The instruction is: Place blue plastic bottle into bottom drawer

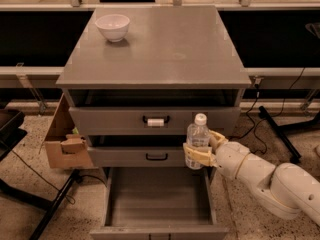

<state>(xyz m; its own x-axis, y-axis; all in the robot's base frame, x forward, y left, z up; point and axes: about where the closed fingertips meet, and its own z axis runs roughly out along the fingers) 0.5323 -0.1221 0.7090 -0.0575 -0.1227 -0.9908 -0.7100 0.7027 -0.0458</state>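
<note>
**A:** Holding anything, that gripper? Asking before I scroll the whole log lol

**B:** Yep, its tan fingers are clamped around the lower half of the blue plastic bottle. The bottle's upright, white cap on top, and it's off the ground.

**A:** Cool, and where's everything else from there?

**B:** The gripper hangs in front of the middle drawer, at its right end, and the arm comes in from the right. The bottom drawer is pulled open just below it and a bit left. The top drawer is above-left. The white bowl is way up and left on the cabinet top, and a cardboard box sits far left.
</note>
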